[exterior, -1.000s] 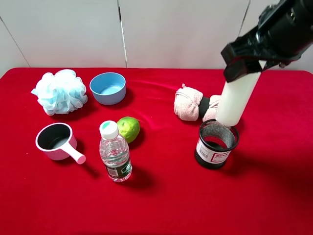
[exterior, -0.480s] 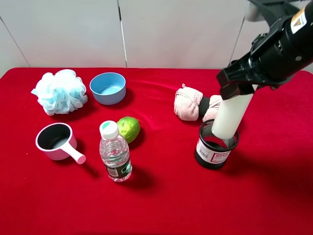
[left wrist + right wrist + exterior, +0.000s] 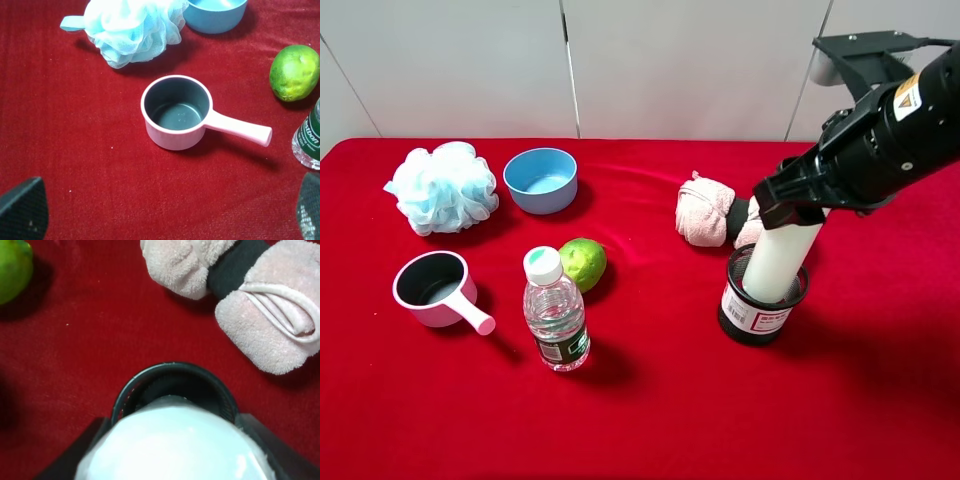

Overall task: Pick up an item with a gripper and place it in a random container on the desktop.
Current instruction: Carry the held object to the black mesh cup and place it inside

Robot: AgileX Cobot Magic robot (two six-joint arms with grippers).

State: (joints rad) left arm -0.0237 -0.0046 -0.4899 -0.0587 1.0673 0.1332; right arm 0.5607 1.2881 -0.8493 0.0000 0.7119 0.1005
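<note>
Tilting white cylinder, base in mesh cup

The right arm, black with a small yellow warning sticker, slants down from the upper right of the high view toward the middle. Its wrist is bent so that the right claw points downward. That claw is clamped on the upper part of a white cylinder, one finger on each side. In the right wrist view its dark fingers flank the cylinder's top. The left claw hangs above the counter, facing forward and tilted slightly down, with its two dark fingertips spread wide apart.
</note>
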